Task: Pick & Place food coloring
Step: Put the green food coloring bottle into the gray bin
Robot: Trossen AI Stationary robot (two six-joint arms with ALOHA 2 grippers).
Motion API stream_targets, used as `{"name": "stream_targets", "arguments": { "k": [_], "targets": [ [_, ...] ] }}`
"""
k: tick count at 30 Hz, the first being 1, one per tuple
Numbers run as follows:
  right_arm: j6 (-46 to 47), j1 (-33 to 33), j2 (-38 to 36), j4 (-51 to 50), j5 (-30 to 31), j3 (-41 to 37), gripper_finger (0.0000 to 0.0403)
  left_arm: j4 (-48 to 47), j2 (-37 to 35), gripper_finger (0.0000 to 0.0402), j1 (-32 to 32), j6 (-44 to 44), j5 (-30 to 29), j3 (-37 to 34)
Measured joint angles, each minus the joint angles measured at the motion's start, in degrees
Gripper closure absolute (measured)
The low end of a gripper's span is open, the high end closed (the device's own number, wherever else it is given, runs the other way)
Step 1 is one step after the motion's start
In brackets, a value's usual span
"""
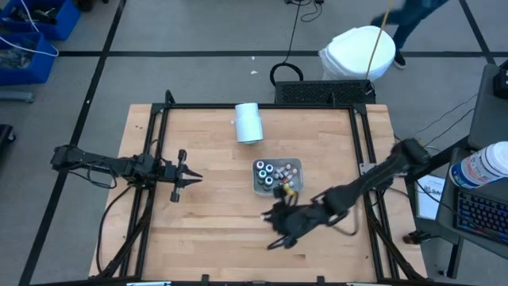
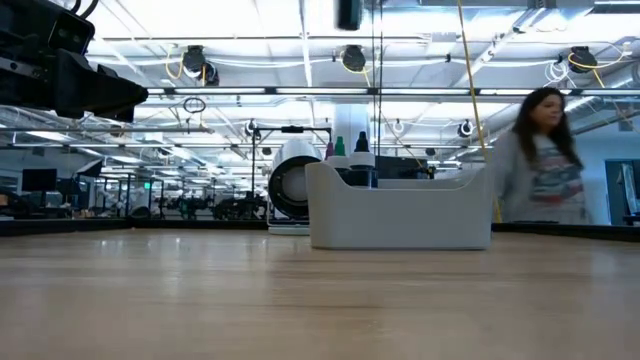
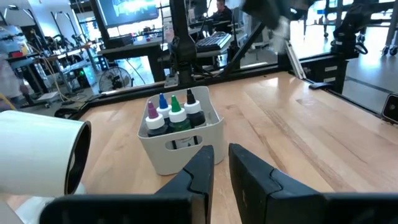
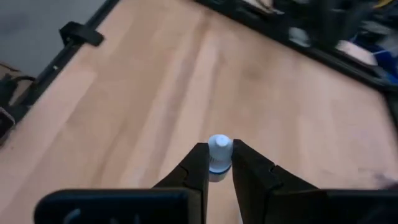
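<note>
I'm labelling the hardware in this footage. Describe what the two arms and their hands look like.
Both arms are dark, nearly black, built of slim jointed segments, with black cables trailing back from them over the table edges. The left hand ends in two thin, pointed dark fingers. The right hand has the same matte black fingers, wedge-shaped and tapering to narrow tips from a blocky dark body. No markings are legible.

One grey rectangular plastic tray [image 3: 176, 147] holds four dark bottles [image 3: 177, 117] with coloured tips; one white cylinder [image 1: 248, 123] lies at its eleven o'clock.
</note>
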Motion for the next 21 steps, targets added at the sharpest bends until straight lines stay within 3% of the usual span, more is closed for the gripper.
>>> {"name": "stream_targets", "arguments": {
  "k": [5,10,15,21],
  "targets": [
    [2.85,-1.83,-10.92,0.24,3.88,-9.82,0.0361,-0.03,0.02,0.0344,-0.02,-0.02,0.00,0.00],
    [5.75,-6.74,-18.46,8.20,5.09,-24.45,0.0361,0.00,0.02,0.0344,-0.01,-0.01,0.00,0.00],
    [7.48,-12.40,-21.79,15.69,3.41,-35.58,0.0361,0.09,0.00,0.0344,0.00,0.17,-0.02,0.00],
    [9.05,-17.21,-22.74,20.52,0.48,-41.13,0.0361,0.07,0.00,0.0344,0.00,0.14,-0.01,0.00]
  ]
}}
